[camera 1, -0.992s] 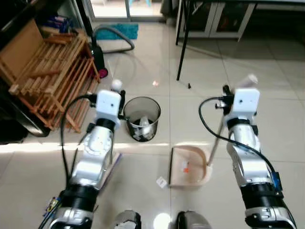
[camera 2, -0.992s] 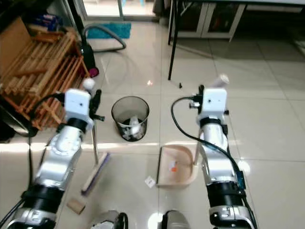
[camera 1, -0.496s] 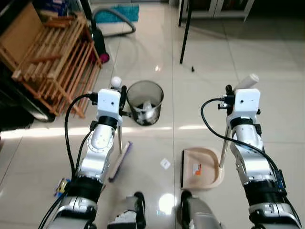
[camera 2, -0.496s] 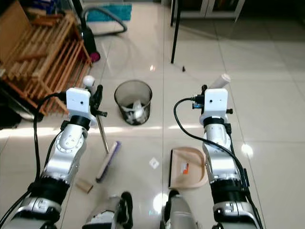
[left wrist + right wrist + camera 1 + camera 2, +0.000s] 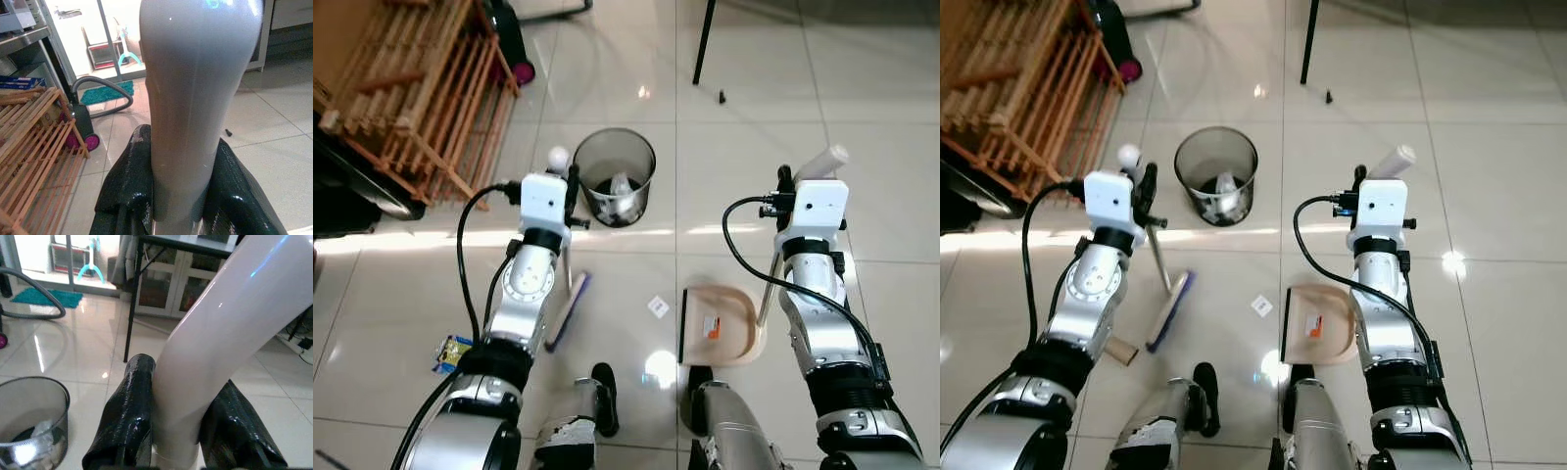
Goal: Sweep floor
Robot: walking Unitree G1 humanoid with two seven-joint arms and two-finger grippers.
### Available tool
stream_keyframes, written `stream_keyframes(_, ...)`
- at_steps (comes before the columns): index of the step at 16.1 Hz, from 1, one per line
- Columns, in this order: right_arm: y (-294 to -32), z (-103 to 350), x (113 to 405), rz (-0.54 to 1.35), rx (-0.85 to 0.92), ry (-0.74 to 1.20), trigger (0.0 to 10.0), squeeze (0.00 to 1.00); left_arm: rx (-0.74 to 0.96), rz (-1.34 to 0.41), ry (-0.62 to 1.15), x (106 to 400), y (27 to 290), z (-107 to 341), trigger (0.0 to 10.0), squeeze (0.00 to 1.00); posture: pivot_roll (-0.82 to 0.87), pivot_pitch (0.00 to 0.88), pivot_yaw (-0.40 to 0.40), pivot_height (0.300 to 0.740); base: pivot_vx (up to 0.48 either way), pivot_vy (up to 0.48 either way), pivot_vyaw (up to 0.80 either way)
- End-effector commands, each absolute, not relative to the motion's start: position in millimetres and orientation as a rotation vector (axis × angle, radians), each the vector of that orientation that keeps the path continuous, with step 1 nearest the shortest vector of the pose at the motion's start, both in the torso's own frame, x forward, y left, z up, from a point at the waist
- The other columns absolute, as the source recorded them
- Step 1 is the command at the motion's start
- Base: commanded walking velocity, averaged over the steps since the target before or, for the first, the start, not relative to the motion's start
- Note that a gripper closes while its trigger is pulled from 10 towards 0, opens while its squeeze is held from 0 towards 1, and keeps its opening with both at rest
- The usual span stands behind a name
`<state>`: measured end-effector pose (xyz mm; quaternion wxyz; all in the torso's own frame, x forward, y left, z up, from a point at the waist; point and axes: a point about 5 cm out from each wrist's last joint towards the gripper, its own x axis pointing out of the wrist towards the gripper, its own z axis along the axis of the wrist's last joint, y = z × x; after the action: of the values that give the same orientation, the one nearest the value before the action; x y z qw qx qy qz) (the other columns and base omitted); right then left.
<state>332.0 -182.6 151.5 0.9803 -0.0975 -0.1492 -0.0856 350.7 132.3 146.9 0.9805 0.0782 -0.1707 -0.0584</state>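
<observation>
My left tool (image 5: 178,191) is clamped around the smooth grey handle of a broom (image 5: 195,98), one black finger (image 5: 129,186) pressed to each side of it. From the head camera, that thin handle slants down from the left tool to a long flat brush head with purple bristles (image 5: 1169,311), which rests on the glossy cream tiled floor (image 5: 1518,196) just in front of my left foot.

My right tool (image 5: 178,431) grips the white tube handle of a dustpan (image 5: 230,328) in the same way, fingers tight on either side. The beige plastic dustpan (image 5: 1317,325) sits flat on the floor near my right foot, with a small orange scrap lying inside it.

Between the brush head and the dustpan lies a small white scrap of paper (image 5: 1261,305), apart from both. A round grey mesh waste bin (image 5: 1216,174) holding crumpled white rubbish stands farther ahead. A slatted wooden rack (image 5: 421,88) stands off to my left. A small brown block (image 5: 1120,351) lies on the floor beside my left arm.
</observation>
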Motion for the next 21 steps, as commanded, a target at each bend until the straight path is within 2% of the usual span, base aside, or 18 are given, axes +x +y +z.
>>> stream_keyframes(1, -178, 155, 327, -0.167, -0.19, -0.355, 10.0, 0.0, 0.161, -0.109, -0.338, 349, 137, 141, 10.0, 0.0, 0.05, 0.425, 0.122, 0.74, 0.0, 0.0, 0.0)
stream_keyframes(6, -178, 163, 320, -0.173, -0.191, -0.452, 10.0, 0.0, 0.154, -0.114, -0.363, 352, 137, 144, 10.0, 0.0, 0.05, 0.415, 0.131, 0.74, 0.0, 0.0, 0.0)
stream_keyframes(16, -173, 160, 313, -0.092, -0.285, -0.504, 10.0, 0.0, 0.138, -0.127, -0.383, 355, 130, 147, 10.0, 0.0, 0.05, 0.406, 0.125, 0.74, 0.0, 0.0, 0.0)
stream_keyframes(21, -157, 138, 303, -0.042, -0.318, -0.465, 10.0, 0.0, 0.134, -0.136, -0.385, 356, 126, 147, 10.0, 0.0, 0.07, 0.405, 0.122, 0.74, 0.0, 0.0, 0.0)
